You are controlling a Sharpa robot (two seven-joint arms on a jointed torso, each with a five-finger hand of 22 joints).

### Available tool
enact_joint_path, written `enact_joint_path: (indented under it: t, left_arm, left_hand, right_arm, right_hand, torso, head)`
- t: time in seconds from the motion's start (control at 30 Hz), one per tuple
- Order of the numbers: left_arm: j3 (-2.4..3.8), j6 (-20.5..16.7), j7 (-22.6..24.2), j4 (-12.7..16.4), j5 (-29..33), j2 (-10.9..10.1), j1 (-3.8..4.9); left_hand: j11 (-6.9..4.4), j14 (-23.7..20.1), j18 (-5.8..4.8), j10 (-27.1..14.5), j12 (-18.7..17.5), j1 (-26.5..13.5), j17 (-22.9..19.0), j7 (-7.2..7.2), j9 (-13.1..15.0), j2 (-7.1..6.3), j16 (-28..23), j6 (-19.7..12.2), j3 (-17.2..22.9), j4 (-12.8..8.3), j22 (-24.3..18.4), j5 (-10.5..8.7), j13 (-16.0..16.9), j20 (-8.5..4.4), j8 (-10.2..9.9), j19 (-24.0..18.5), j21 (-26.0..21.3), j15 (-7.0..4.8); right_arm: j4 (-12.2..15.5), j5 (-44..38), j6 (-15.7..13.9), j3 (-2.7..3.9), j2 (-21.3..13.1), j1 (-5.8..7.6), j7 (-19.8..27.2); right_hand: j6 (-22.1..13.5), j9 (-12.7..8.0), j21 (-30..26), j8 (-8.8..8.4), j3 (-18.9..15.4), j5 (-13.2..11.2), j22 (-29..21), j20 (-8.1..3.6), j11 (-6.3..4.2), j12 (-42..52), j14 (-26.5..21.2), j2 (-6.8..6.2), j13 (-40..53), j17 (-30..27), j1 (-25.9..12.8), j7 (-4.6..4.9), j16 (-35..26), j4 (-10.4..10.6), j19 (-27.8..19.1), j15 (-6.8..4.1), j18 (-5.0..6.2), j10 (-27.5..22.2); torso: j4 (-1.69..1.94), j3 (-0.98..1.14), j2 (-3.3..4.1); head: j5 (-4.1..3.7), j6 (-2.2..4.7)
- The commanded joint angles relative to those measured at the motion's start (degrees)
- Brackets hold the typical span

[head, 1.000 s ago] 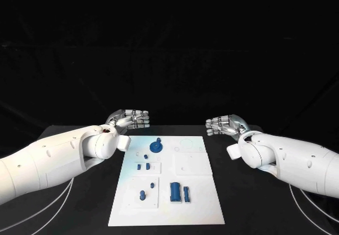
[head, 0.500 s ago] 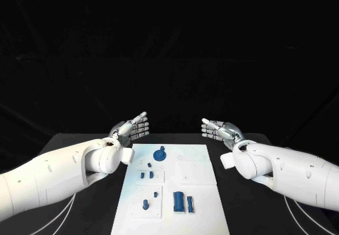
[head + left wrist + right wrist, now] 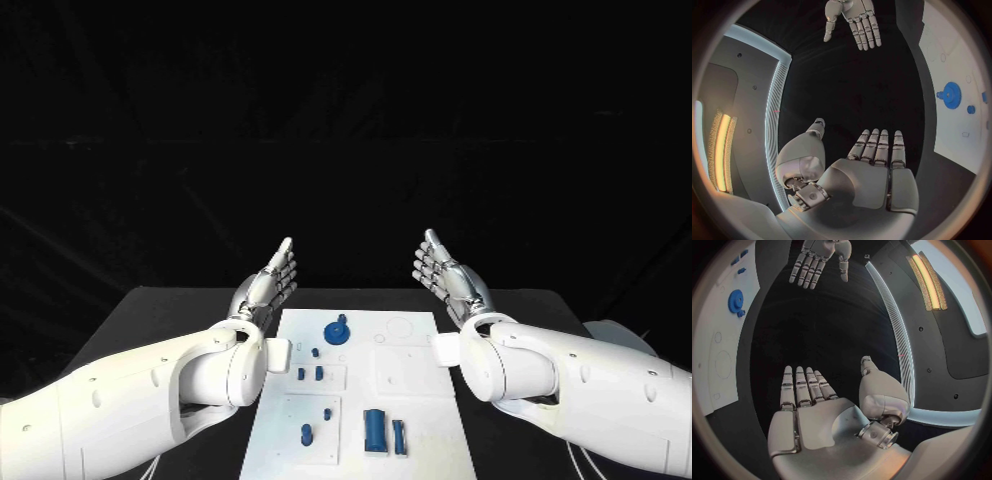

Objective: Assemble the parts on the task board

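Note:
The white task board (image 3: pixel 411 400) lies in the middle of the black table, with a blue gear (image 3: pixel 336 331) near its far end and several small blue parts (image 3: pixel 310 374) and blue blocks (image 3: pixel 384 432) further toward me. My left hand (image 3: pixel 268 279) is raised above the board's far left corner, fingers straight and apart, holding nothing. My right hand (image 3: pixel 447 276) mirrors it above the far right corner, also flat and empty. The left wrist view shows the left hand (image 3: pixel 867 165), the gear (image 3: pixel 950 95) and the right hand (image 3: pixel 853 19). The right wrist view shows the right hand (image 3: pixel 814 402) and the left hand (image 3: pixel 819 257).
The black table (image 3: pixel 159 320) spreads out on both sides of the board. My white forearms (image 3: pixel 159 395) flank the board's near half.
Both hands have opened from half-bent to flat, straight fingers and turned upward. The camera has also shifted, so the whole scene sits lower.

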Motion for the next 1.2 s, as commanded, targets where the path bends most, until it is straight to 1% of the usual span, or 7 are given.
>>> enact_joint_path:
  t: [0.03,0.23,0.87,0.9,0.97,1.0,1.2]
  left_arm:
    - [0.13,-6.2,4.6,0.8,-0.9,0.0,-0.14]
    - [0.14,-6.2,4.6,0.8,-0.9,0.0,-0.15]
    - [0.14,-6.2,4.6,0.8,-0.9,0.0,-0.15]
    - [0.14,-6.2,4.6,0.8,-0.9,0.0,-0.15]
    - [0.14,-6.2,4.6,0.8,-0.9,0.0,-0.15]
    - [0.14,-6.2,4.6,0.8,-0.9,0.0,-0.15]
    - [0.14,-6.2,4.6,0.8,-0.9,0.0,-0.15]
  left_hand:
    - [-0.78,-5.7,-3.08,-6.2,-0.3,-8.5,-0.1,-0.86,-0.1,0.30,-0.7,-5.7,-2.3,-0.5,-0.6,-1.37,-0.1,-5.27,-0.4,-5.0,-0.7,-0.47]
    - [-0.78,-8.3,-3.08,-9.0,-0.3,-12.4,-0.1,-0.86,-0.1,0.30,-0.7,-8.4,-7.2,-0.5,-0.6,-1.37,-0.1,-5.27,-0.4,-7.2,-0.7,-0.47]
    - [-0.78,-13.4,-3.08,-14.6,-0.3,-20.1,-0.1,-0.86,-0.1,0.30,-0.7,-13.5,-7.2,-0.5,-0.6,-1.37,-0.1,-5.27,-0.4,-11.7,-0.7,-0.47]
    - [-0.78,-13.5,-3.08,-14.6,-0.3,-20.2,-0.1,-0.86,-0.1,0.30,-0.7,-13.6,-7.2,-0.5,-0.6,-1.37,-0.1,-5.27,-0.4,-15.7,-0.7,-0.47]
    - [-0.78,-17.7,-3.08,-19.3,-0.3,-22.3,-0.1,-0.86,-0.1,0.30,-0.7,-18.1,-7.2,-0.5,-0.6,-1.37,-0.1,-5.27,-0.4,-15.7,-0.7,-0.47]
    - [-0.78,-17.7,-3.08,-19.3,-0.3,-26.6,-0.1,-0.86,-0.1,0.30,-0.7,-18.1,-7.2,-0.5,-0.6,-1.37,-0.1,-5.27,-0.4,-15.7,-0.7,-0.47]
    - [-0.78,-17.7,-3.08,-19.3,-0.3,-26.6,-0.1,-0.86,-0.1,0.30,-0.7,-18.1,-7.2,-0.5,-0.6,-1.37,-0.1,-5.27,-0.4,-15.7,-0.7,-0.47]
  right_arm:
    - [0.4,2.4,-4.4,0.08,-0.1,-0.09,3.4]
    - [0.4,2.4,-4.4,0.08,-0.1,-0.09,3.4]
    - [0.4,2.4,-4.4,0.08,-0.1,-0.09,3.4]
    - [0.4,2.4,-4.4,0.08,-0.1,-0.09,3.4]
    - [0.4,2.4,-4.4,0.08,-0.1,-0.09,3.4]
    - [0.4,2.4,-4.4,0.08,-0.1,-0.09,3.4]
    - [0.4,2.4,-4.4,0.08,-0.1,-0.09,3.4]
  right_hand:
    - [-5.9,-0.5,-0.3,-0.41,-1.6,-1.2,-3.6,-2.30,-0.47,-0.6,-6.6,0.03,-0.1,-0.5,-8.4,-1.39,-0.4,-0.1,-5.7,-0.18,-3.28,-6.4]
    - [-8.5,-0.5,-0.3,-0.41,-1.6,-1.2,-5.2,-2.30,-0.47,-0.6,-9.4,0.03,-0.1,-0.5,-12.1,-1.39,-0.4,-0.1,-8.2,-0.18,-3.28,-9.1]
    - [-14.0,-0.5,-0.3,-0.41,-1.6,-1.2,-11.2,-2.30,-0.47,-0.6,-15.5,0.03,-0.1,-0.5,-20.0,-1.39,-0.4,-0.1,-13.4,-0.18,-3.28,-15.1]
    - [-18.6,-0.5,-0.3,-0.41,-1.6,-1.2,-11.2,-2.30,-0.47,-0.6,-16.2,0.03,-0.1,-0.5,-21.0,-1.39,-0.4,-0.1,-17.8,-0.18,-3.28,-15.9]
    - [-18.6,-0.5,-0.3,-0.41,-1.6,-1.2,-11.2,-2.30,-0.47,-0.6,-20.5,0.03,-0.1,-0.5,-26.4,-1.39,-0.4,-0.1,-17.8,-0.18,-3.28,-20.0]
    - [-18.6,-0.5,-0.3,-0.41,-1.6,-1.2,-11.2,-2.30,-0.47,-0.6,-20.5,0.03,-0.1,-0.5,-26.4,-1.39,-0.4,-0.1,-17.8,-0.18,-3.28,-20.0]
    - [-18.6,-0.5,-0.3,-0.41,-1.6,-1.2,-11.2,-2.30,-0.47,-0.6,-20.5,0.03,-0.1,-0.5,-26.4,-1.39,-0.4,-0.1,-17.8,-0.18,-3.28,-20.0]
  torso:
    - [0.08,0.05,-0.01]
    - [0.08,0.05,-0.01]
    - [0.08,0.05,-0.01]
    - [0.08,0.05,-0.01]
    - [0.08,0.05,-0.01]
    - [0.08,0.05,-0.01]
    - [0.08,0.05,-0.01]
  head:
    - [-0.01,0.02]
    - [-0.01,0.02]
    - [-0.01,0.02]
    - [-0.01,0.02]
    - [-0.01,0.02]
    - [-0.01,0.02]
    - [-0.01,0.02]
